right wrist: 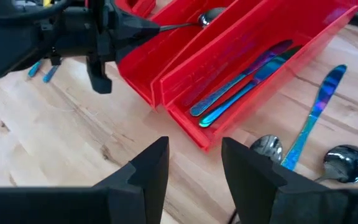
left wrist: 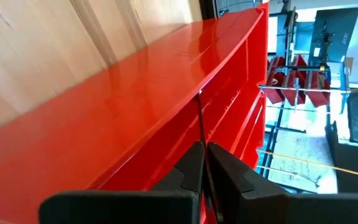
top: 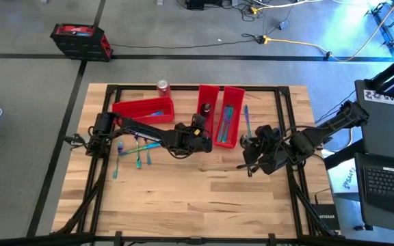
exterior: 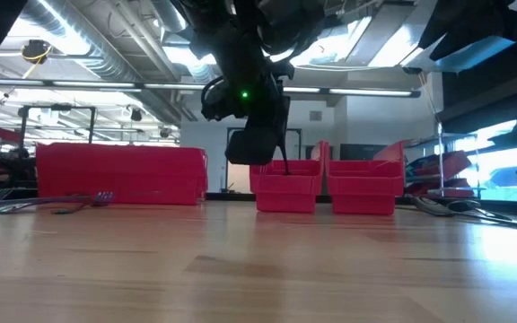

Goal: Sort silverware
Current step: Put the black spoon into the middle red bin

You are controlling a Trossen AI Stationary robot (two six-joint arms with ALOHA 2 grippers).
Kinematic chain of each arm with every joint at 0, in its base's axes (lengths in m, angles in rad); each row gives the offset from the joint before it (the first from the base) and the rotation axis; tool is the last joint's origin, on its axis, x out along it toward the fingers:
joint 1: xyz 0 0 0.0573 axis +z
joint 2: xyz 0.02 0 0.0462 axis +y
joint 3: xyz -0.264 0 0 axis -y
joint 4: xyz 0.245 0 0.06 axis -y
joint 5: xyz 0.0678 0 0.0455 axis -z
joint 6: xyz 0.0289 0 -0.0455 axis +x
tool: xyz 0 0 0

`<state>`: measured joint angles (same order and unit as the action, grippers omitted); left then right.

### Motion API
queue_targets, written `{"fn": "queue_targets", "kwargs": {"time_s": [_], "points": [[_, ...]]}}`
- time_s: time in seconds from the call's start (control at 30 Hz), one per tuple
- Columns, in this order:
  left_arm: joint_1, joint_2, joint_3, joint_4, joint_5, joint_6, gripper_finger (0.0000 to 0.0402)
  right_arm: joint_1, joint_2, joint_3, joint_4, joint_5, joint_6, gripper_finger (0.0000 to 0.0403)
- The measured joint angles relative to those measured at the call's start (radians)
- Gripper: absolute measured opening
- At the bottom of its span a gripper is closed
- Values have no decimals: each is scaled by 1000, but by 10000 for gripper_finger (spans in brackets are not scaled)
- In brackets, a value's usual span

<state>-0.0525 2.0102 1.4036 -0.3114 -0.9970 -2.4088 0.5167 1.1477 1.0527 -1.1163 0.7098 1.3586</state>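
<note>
Left gripper [right wrist: 120, 28] pinched on a dark spoon [right wrist: 191, 22] over the middle red bin [top: 208, 92], right gripper [right wrist: 194, 163] part-open, empty, near the right bin [right wrist: 272, 56]; risk: a thin handle-end grip could swing, dropping the spoon outside.

three red bins [top: 209, 115], one soda can [top: 163, 86], two robot arms [top: 149, 130]
</note>
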Motion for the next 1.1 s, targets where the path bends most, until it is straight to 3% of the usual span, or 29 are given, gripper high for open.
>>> {"fn": "queue_targets", "kwargs": {"time_s": [0.17,0.57,0.87,1.1], "points": [[0,0,0,-1,0,12,6,0,0,0,-21,24,1,134],[16,0,0,8,10,10,79,0,0,0,-45,54,1,134],[37,0,1,20,84,34,86,0,0,0,-63,57,1,134],[39,0,1,73,21,91,86,0,0,0,-63,57,1,134]]}}
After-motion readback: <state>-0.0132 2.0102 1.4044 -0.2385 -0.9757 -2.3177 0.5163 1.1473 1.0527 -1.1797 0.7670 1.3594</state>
